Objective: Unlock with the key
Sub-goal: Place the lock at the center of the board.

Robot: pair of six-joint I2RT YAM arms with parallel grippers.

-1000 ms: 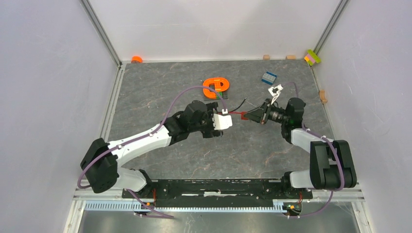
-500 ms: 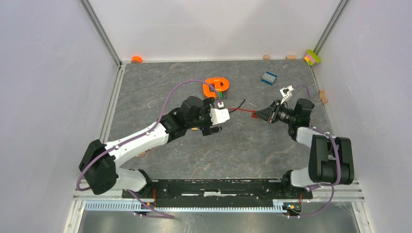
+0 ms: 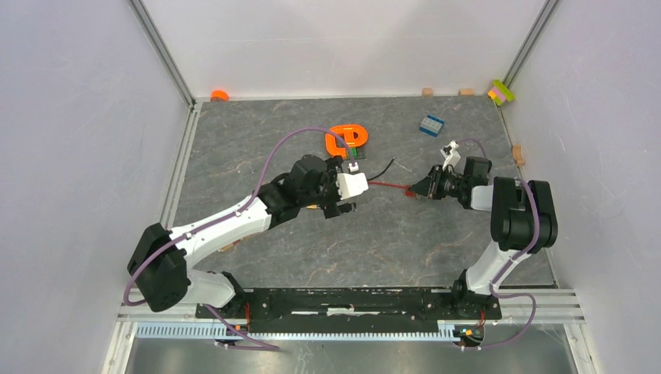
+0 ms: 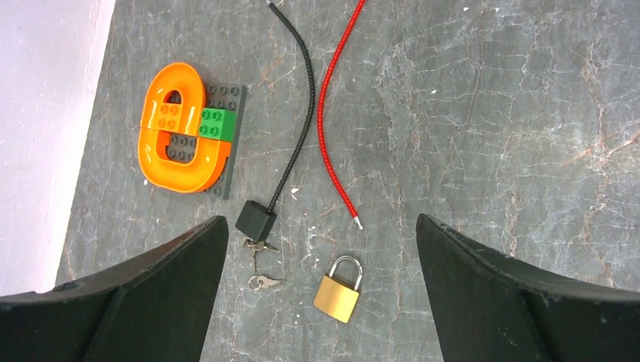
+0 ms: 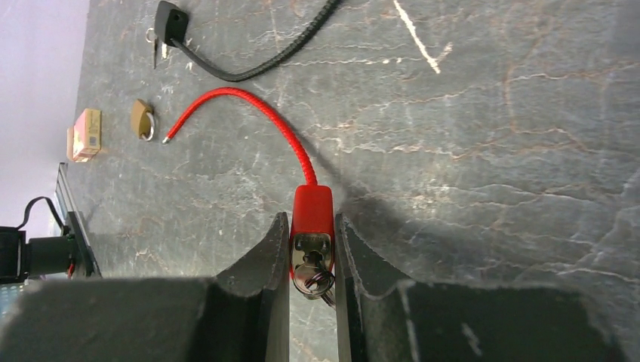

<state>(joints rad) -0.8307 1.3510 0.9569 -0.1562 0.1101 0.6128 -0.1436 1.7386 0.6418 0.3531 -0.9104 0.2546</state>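
Observation:
My right gripper (image 5: 312, 219) is shut on the body of a red cable lock (image 5: 312, 207), low over the table. A silver key (image 5: 312, 275) sits in the lock's end face, between the fingers. The red cable (image 5: 249, 102) curves away to a free end, also seen in the left wrist view. My left gripper (image 4: 321, 226) hangs wide open and holds nothing. Below it lie a brass padlock (image 4: 339, 292), two loose keys (image 4: 260, 280) and a black cable lock (image 4: 255, 220).
An orange ring on a dark brick plate (image 3: 347, 139) lies behind the left gripper. A blue brick (image 3: 431, 124) sits at the back right. Small blocks line the back and right walls (image 3: 502, 92). A small printed box (image 5: 87, 133) lies beyond the padlock.
My right gripper has come down toward the table with the red lock. My left gripper has shifted slightly left and opened a little wider.

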